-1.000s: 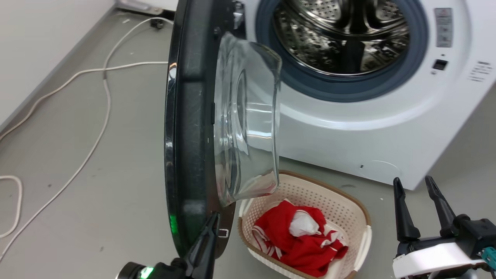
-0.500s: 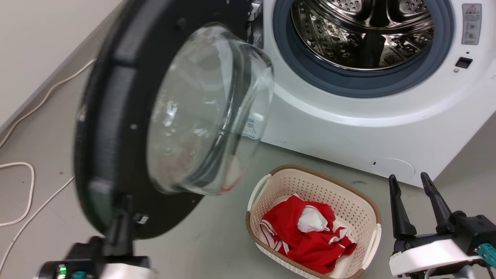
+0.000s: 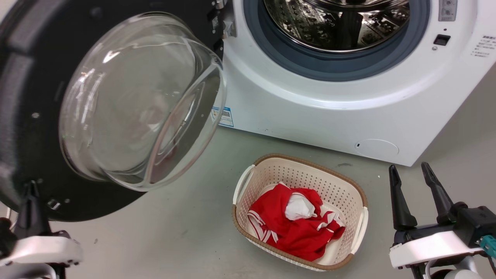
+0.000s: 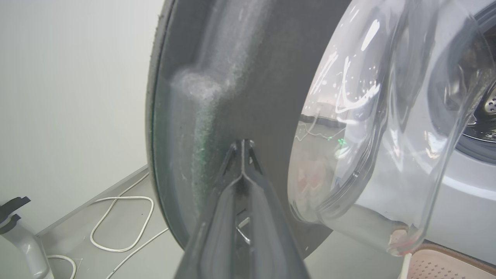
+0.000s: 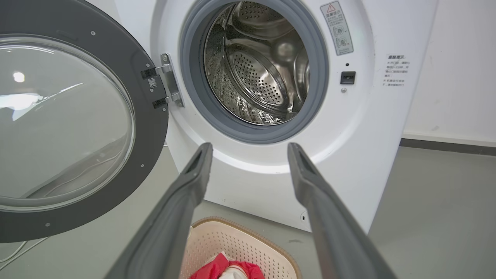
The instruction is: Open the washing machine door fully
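The washing machine door (image 3: 23, 97) stands swung wide to the left on its hinge, its clear glass bowl (image 3: 135, 100) bulging toward me. The white washing machine (image 3: 310, 116) shows its steel drum (image 3: 337, 23) uncovered. My left gripper (image 3: 31, 190) is at the door's lower edge; in the left wrist view its fingers are shut together (image 4: 242, 145) with the tips against the door's black inner face (image 4: 217, 77). My right gripper (image 3: 410, 174) is open at the lower right, away from the machine. From the right wrist, that gripper (image 5: 250, 146) faces the drum, with the door (image 5: 151, 128) to its left.
A cream laundry basket (image 3: 271, 170) holding red and white cloth (image 3: 294, 228) sits on the grey floor in front of the machine, between my arms. White cables (image 4: 116, 217) lie on the floor by the wall behind the door.
The door has swung from edge-on to wide open toward the left. My left gripper moved left with its lower edge. The head view shifted a little; the right gripper stayed put.
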### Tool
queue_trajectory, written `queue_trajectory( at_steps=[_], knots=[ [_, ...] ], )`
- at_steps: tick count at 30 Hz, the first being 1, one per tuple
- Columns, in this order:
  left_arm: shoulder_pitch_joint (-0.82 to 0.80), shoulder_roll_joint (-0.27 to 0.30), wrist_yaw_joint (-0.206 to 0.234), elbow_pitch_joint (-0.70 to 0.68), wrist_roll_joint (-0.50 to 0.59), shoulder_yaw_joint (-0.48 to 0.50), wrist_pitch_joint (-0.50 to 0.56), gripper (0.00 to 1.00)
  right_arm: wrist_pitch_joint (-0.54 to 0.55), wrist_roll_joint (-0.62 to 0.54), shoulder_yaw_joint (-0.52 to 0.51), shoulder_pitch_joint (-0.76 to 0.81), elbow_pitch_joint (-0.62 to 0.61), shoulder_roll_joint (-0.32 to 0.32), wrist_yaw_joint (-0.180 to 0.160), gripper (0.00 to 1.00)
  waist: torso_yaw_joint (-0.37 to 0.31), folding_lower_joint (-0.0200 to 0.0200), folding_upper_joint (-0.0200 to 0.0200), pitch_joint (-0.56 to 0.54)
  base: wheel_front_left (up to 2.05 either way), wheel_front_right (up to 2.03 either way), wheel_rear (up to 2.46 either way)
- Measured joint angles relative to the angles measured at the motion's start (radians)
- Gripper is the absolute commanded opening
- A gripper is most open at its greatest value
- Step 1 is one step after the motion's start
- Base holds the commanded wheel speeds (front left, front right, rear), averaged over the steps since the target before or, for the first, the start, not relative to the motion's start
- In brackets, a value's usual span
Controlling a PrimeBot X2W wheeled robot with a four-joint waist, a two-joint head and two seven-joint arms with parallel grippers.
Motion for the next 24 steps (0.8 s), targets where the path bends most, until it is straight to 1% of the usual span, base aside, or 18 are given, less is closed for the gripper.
queue_trajectory(
  at_steps=[4, 7, 14, 18, 24],
  knots=[
    [-0.036, 0.015, -0.007, 0.046, -0.002, 0.049, -0.001, 0.00, 0.001, -0.004, -0.007, -0.002, -0.007, 0.000, 0.000, 1.00, -0.012, 0.0000, 0.0000, 0.014, 0.00, 0.00, 0.00],
    [-0.059, 0.027, -0.024, 0.081, -0.001, 0.081, -0.001, 0.00, 0.003, -0.009, -0.007, -0.002, -0.008, 0.000, 0.000, 1.00, -0.018, 0.0000, 0.0000, 0.019, 0.00, 0.00, 0.00],
    [-0.098, 0.039, -0.051, 0.131, 0.030, 0.111, -0.001, 0.00, 0.003, -0.009, -0.001, -0.006, -0.006, 0.000, 0.000, 1.00, -0.030, 0.0000, 0.0000, 0.018, 0.00, 0.00, 0.00],
    [-0.080, 0.011, -0.047, 0.097, 0.059, 0.122, -0.001, 0.00, -0.001, -0.007, -0.002, -0.007, 0.004, 0.000, 0.000, 1.00, -0.046, 0.0000, 0.0000, 0.008, 0.00, 0.00, 0.00],
    [0.037, -0.051, -0.032, -0.013, 0.125, 0.100, -0.001, 0.00, -0.012, -0.002, -0.002, -0.002, 0.016, 0.000, 0.000, 1.00, -0.068, 0.0000, 0.0000, -0.022, 0.00, 0.00, 0.00]
  ],
)
